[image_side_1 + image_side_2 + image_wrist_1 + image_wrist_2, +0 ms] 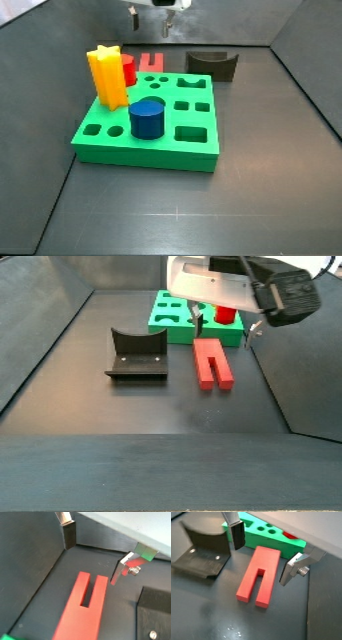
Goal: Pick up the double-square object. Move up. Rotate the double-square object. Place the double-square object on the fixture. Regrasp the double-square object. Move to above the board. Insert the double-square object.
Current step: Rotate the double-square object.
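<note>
In a side view, the fixture (pixel 136 354), a small dark grey-black bracket with a scooped top, stands at the left on the dark floor. Just to its right lies the double-square object (pixel 211 362), a long red plastic block slotted at 1 end into 2 square prongs, flat on the floor with its prongs pointing away from the board (pixel 171 312), a large flat green block with shaped holes in its top. The block's solid end lies near the board's edge.

The gripper (pixel 221 328) hangs above the red block, not touching it. In a wrist view its 2 flat silver fingers (pixel 236 532) are spread wide apart, with the block between and below them and nothing gripped.

In a side view, a tall yellow star-shaped peg (pixel 107 76), a short red cylinder (pixel 127 69) and a blue cylinder (pixel 147 118) stand in the board.
</note>
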Tool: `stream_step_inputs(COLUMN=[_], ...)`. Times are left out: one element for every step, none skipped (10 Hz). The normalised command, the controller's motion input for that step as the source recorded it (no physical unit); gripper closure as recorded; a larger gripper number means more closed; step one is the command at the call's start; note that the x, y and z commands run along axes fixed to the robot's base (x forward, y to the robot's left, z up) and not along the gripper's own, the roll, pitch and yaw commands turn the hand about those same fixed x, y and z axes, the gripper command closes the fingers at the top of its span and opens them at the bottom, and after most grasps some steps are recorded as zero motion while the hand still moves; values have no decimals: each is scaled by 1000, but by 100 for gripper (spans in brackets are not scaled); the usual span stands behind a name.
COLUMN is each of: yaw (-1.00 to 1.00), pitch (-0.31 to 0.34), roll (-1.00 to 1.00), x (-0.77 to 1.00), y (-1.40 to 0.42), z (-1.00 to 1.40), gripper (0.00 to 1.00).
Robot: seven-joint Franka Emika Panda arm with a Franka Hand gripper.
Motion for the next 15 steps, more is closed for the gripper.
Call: stream_step_inputs(yaw=[1000,1000,1000,1000,678,524,294,0,-72,-70,-56,-42,-26,-16,-7], pitch=[-17,-20,-24,-29,-30,-30,-29,0,-13,-21,-33,-39,-45,-48,-50], roll=[5,6,7,9,9,9,9,0,0,-5,-24,-42,-67,-84,-104], x=[36,36,36,35,34,34,33,0,8,13,20,26,39,48,47], y=[3,3,3,3,3,3,3,0,0,-1,4,6,7,9,11], z=[-36,-36,-36,-36,-37,-37,-38,-1000,-1000,-1000,-1000,-1000,-1000,-982,-821], gripper=[0,0,0,0,0,0,0,0,0,0,0,0,0,0,0])
